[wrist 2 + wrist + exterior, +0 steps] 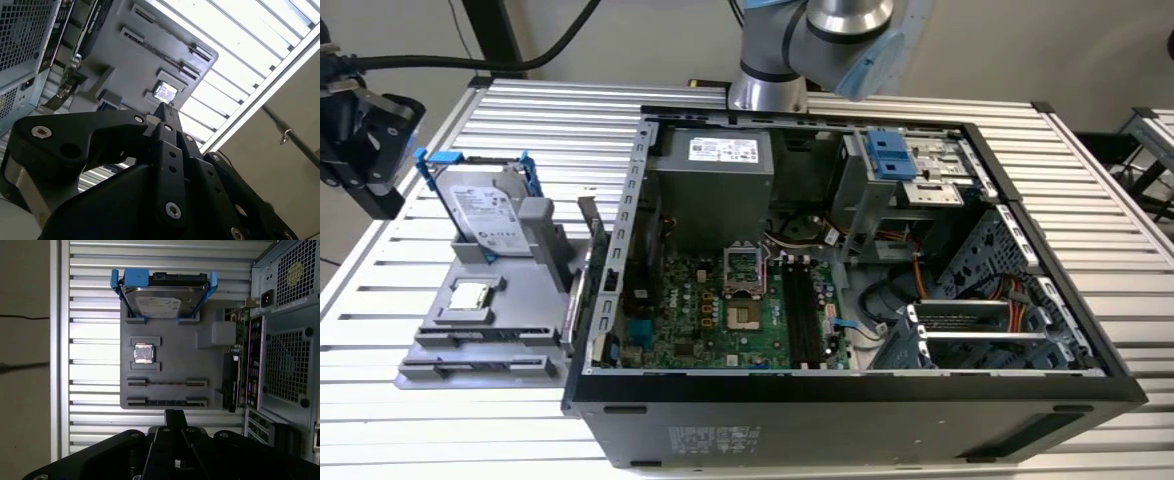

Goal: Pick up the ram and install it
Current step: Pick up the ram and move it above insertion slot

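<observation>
The ram point(166, 383) is a thin stick standing on edge in a long slot of the grey holder point(210, 360), beside the square processor chip point(144, 353). A second long slot point(166, 402) holds a dark strip; I cannot tell whether it is another stick. In the second wrist view the ram point(162, 51) lies beyond my fingertips. My black gripper point(173, 414) is shut with nothing in it, hanging clear of the holder; its tips point(167, 106) meet in a point. In the exterior view the gripper point(380, 195) hovers off the holder's point(520, 300) left.
A silver hard drive point(487, 210) in a blue-handled bracket stands upright on the holder's far end. The open computer case point(854, 385) fills the middle, with black memory slots point(803, 310) on its green motherboard point(700, 305). Ribbed metal table point(1121, 250) all around.
</observation>
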